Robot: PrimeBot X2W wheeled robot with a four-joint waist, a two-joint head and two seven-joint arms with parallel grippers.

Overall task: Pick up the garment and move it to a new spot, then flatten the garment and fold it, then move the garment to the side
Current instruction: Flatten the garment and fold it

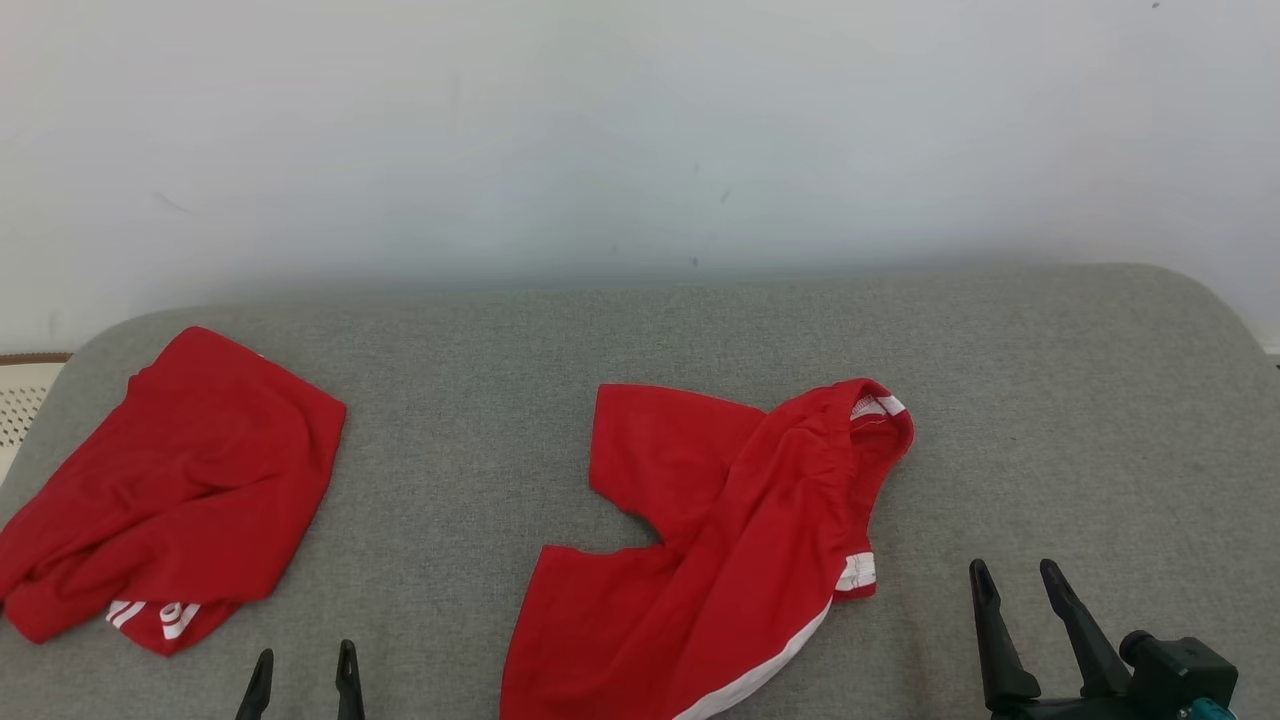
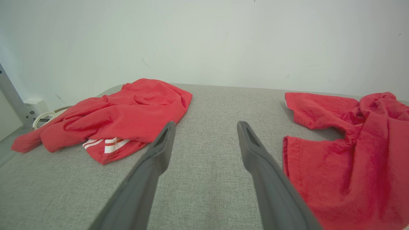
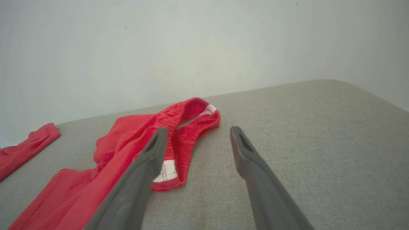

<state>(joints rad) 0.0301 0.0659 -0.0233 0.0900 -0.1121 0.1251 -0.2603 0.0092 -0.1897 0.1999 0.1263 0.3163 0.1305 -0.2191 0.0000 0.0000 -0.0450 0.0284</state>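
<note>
**Lying crumpled mid-worktop (image 1: 1050, 420): a red garment (image 1: 730, 540) between two spread tools**

A pale wall (image 1: 640, 130) takes up the far side of the scene, marked by a few small dark specks. In front of it the worktop, covered in grey woven fabric, runs from left to right with rounded far corners.

The red garment sits in the middle and reaches the near edge of the head view. It is rumpled, with a flatter panel at its far left, a gathered elastic waistband (image 1: 880, 410) at its far right and white trim along its near right edge.

A second red garment (image 1: 180, 480) lies well apart at the left. It is loosely folded over, with white stripes showing at its near edge.

The right tool (image 1: 1013, 570) is at the near right, beside the garment and clear of the cloth. Its fingers are spread with nothing between them.

The left tool (image 1: 305, 652) is at the near edge, over bare grey fabric between the two garments. It too is spread and holds nothing. Neither tool touches the worktop.
</note>
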